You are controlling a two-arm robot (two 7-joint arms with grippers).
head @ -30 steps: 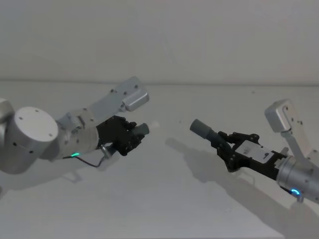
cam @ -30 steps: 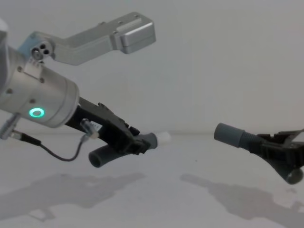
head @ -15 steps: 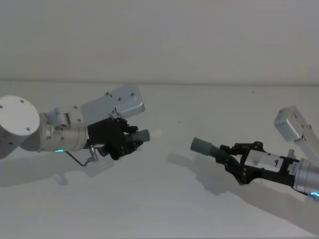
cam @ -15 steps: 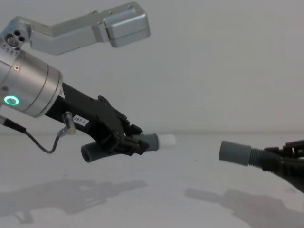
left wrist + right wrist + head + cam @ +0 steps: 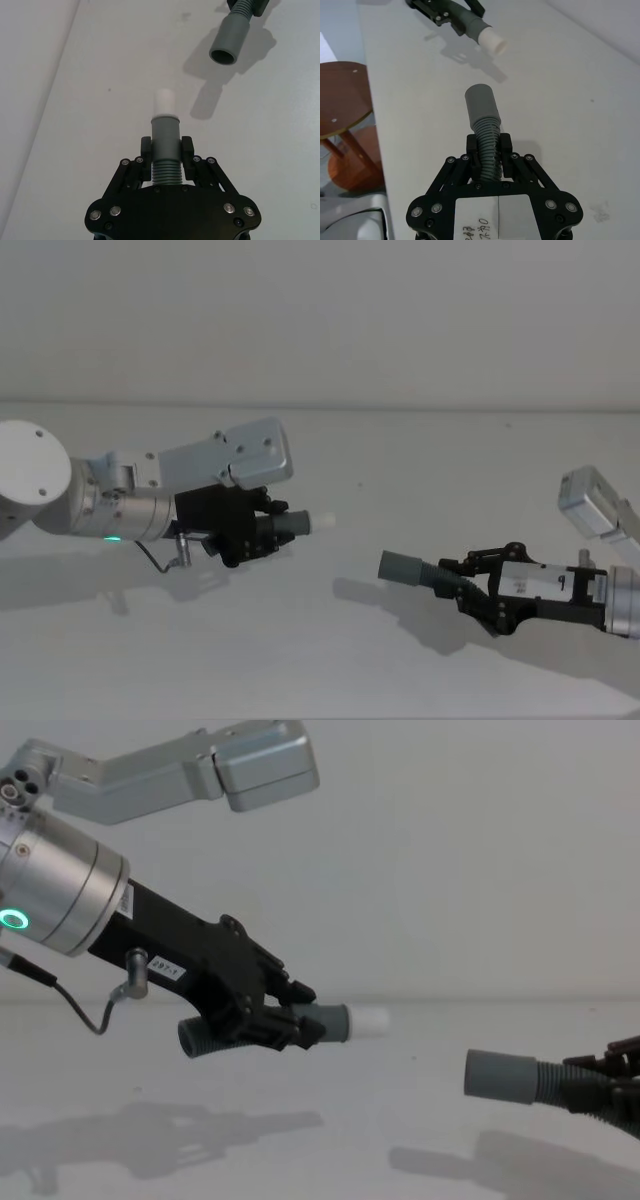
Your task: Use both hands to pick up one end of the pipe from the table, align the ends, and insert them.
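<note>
Lining-up stage, I'd say: left gripper (image 5: 262, 532) clamped on its ribbed piece (image 5: 165, 135), white spigot tip (image 5: 322, 522) poking out past the jaws; right gripper (image 5: 455, 575) holds the second piece (image 5: 488, 134), grey cuff socket (image 5: 400, 566) out front. Ends apart, socket lower, so level them, then push straight together

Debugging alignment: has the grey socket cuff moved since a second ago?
Yes. In the head view the grey socket cuff moved down-frame, farther from the table's back edge.

Head view high, facing down; chest low, side-on; wrist views close; all share table (image 5: 330, 665).
</note>
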